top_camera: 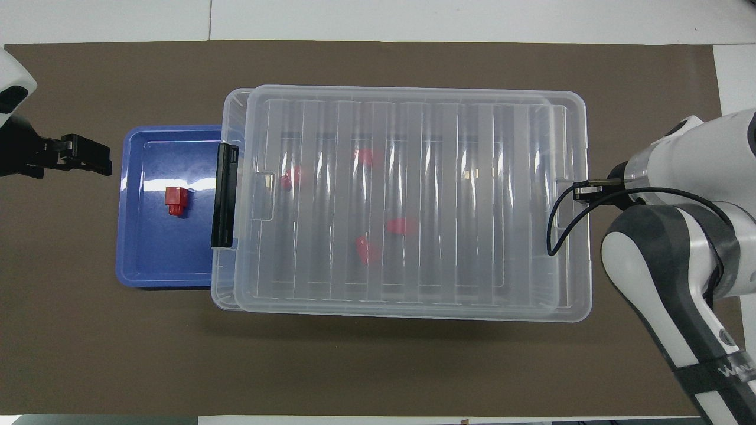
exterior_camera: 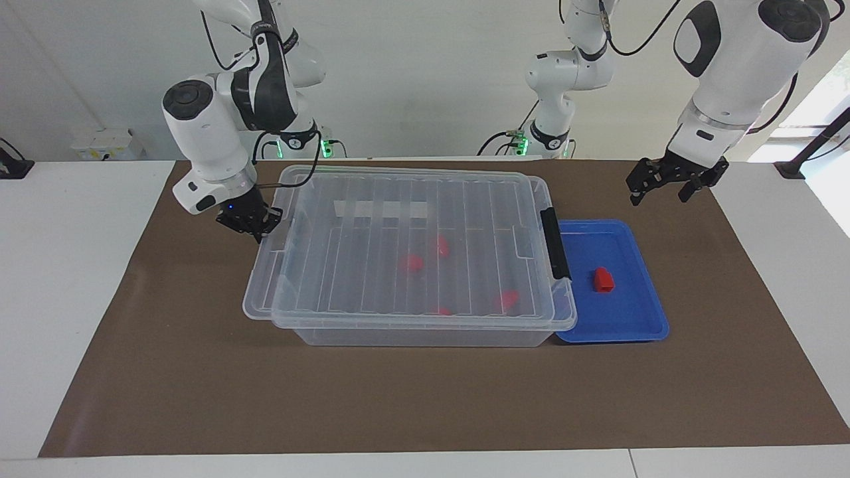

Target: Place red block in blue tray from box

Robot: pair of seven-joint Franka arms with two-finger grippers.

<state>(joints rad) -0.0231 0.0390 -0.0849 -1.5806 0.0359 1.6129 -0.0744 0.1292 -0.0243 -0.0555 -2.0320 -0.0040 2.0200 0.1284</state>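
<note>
The box [exterior_camera: 425,335] stands mid-table with its ribbed clear lid [exterior_camera: 398,219] lying on it, slightly askew; it also shows in the overhead view [top_camera: 407,310]. Several red blocks [exterior_camera: 413,263] show blurred through the lid [top_camera: 401,225]. The blue tray [exterior_camera: 637,318] lies against the box at the left arm's end [top_camera: 142,260]. One red block [exterior_camera: 603,280] lies in the tray [top_camera: 175,200]. My left gripper [exterior_camera: 659,194] hangs open and empty over the mat beside the tray [top_camera: 100,158]. My right gripper [exterior_camera: 255,224] is at the lid's rim at the right arm's end; it also shows in the overhead view.
A black latch [exterior_camera: 556,243] runs along the lid's edge next to the tray. A brown mat [exterior_camera: 199,372] covers the table under everything. A black cable [top_camera: 558,224] from the right wrist loops over the lid's edge.
</note>
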